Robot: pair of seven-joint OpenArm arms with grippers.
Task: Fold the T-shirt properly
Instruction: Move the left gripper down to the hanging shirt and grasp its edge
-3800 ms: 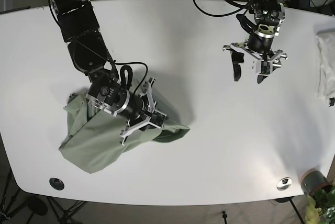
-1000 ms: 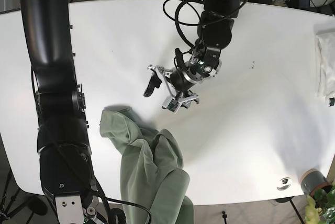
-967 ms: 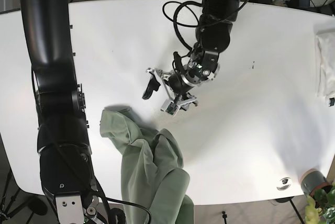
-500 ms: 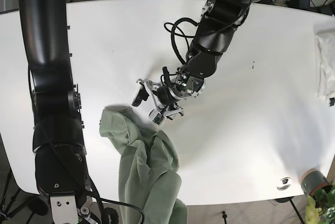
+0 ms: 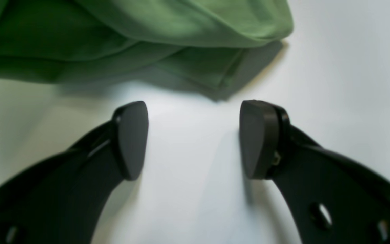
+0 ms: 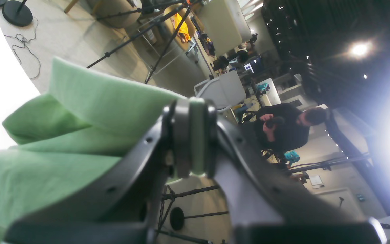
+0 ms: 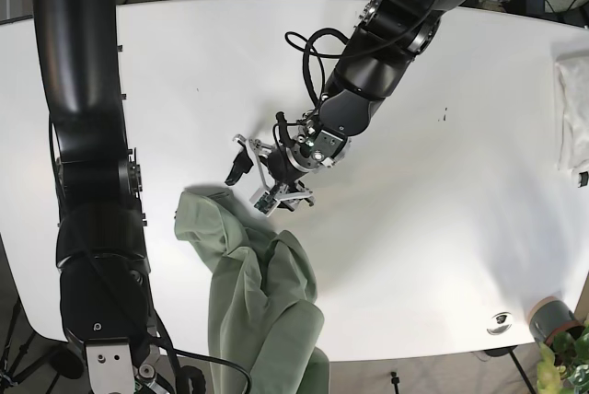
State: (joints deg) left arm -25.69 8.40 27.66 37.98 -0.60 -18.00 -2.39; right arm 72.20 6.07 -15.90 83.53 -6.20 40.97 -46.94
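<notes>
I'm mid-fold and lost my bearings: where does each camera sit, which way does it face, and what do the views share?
Base: overhead, looking down on the white table; both arms show, the left gripper open near the green shirt.
Left wrist: behind the left gripper, low over the table, facing the shirt's edge; both open fingers show.
Right wrist: behind the right gripper, tilted out toward the room; its fingers are shut on shirt cloth.
Shared: all three show the shirt; base and left wrist share the left gripper.
</notes>
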